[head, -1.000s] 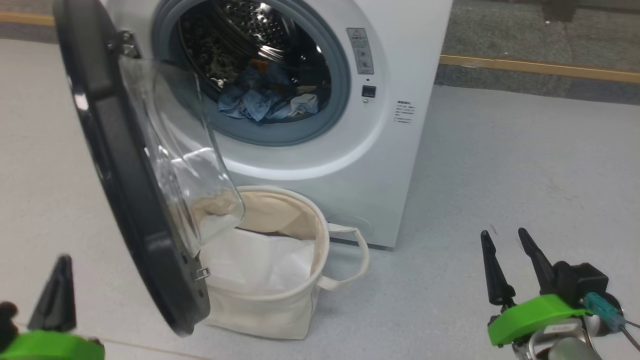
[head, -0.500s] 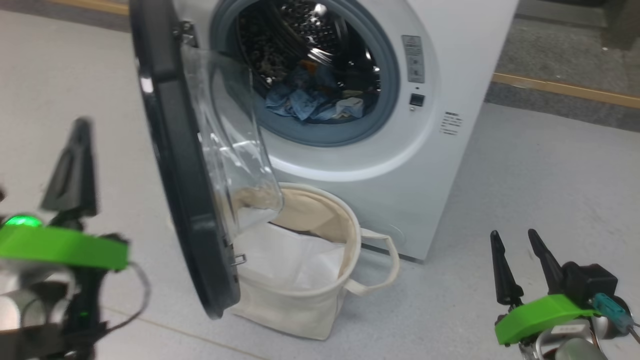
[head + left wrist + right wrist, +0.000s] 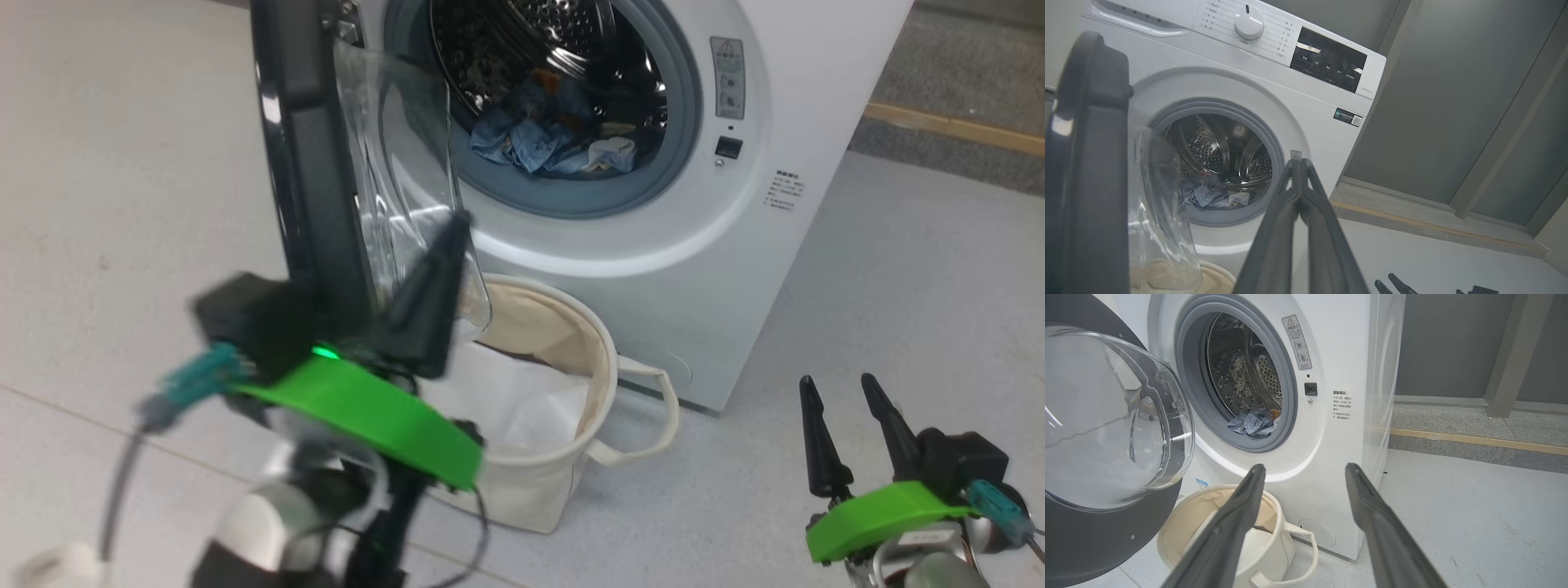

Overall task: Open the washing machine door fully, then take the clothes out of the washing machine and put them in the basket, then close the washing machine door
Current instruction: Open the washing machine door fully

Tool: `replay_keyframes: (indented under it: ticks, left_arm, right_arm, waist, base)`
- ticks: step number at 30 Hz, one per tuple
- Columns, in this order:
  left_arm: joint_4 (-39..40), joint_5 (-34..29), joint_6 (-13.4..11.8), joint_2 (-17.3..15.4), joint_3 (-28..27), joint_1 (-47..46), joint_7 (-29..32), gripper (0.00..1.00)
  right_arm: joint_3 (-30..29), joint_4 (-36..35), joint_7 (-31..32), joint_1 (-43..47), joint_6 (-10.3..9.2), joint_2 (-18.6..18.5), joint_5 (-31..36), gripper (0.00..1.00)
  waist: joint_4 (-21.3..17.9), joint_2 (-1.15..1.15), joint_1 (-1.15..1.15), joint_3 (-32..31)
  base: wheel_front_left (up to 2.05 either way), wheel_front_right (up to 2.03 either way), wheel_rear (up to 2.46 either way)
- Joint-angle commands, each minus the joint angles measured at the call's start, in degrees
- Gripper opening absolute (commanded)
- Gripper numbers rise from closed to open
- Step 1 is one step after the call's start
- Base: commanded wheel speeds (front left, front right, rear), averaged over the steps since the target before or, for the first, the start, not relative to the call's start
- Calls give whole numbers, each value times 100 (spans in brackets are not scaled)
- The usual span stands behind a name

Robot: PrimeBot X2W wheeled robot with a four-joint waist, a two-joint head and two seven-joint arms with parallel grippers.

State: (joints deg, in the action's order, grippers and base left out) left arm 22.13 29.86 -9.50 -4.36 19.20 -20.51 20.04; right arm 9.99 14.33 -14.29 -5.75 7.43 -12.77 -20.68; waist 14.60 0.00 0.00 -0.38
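Note:
The white washing machine [image 3: 694,237] stands with its black-rimmed door [image 3: 314,155] swung open, edge-on to the head view. Blue clothes [image 3: 543,139] with a cream-white piece lie in the steel drum, also seen as clothes [image 3: 1212,196] and clothes [image 3: 1255,422]. The cream basket [image 3: 600,359] sits on the floor under the drum mouth, partly behind the door. My left gripper [image 3: 457,224] is shut, raised just right of the door's glass bulge, above the basket. My right gripper [image 3: 837,388] is open low at the right, holding nothing.
A plain white sheet [image 3: 522,400] lines the basket. Pale floor [image 3: 898,269] spreads right of the machine, with a raised grey step edged in yellow [image 3: 947,122] behind. In the left wrist view a grey wall [image 3: 1453,102] rises right of the machine.
The head camera has turned, shifting the machine rightward in view. My left gripper has risen from the lower left up to the inner side of the door. The right gripper has shifted slightly.

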Motion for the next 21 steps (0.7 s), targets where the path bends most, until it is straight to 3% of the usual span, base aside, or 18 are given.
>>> replay_keyframes:
  ticks: [1, 10, 21]
  left_arm:
    - [87, -68, -40, 13, -66, -154, -29, 0]
    - [-882, -173, -312, 126, 751, 134, -638, 0]
    - [-2150, -874, -868, -35, 586, 188, -1427, 0]
  right_arm:
    - [93, -193, -71, -274, 6, -27, 60, 100]
    - [117, -198, -71, -446, 6, -7, 86, 100]
    - [203, -205, -71, -561, 6, 5, 91, 100]
  waist:
    - [-28, 0, 0, 58]
    - [-112, 0, 0, 260]
    - [-21, 0, 0, 356]
  base:
    - [0, 0, 0]
    - [0, 0, 0]
    - [0, 0, 0]
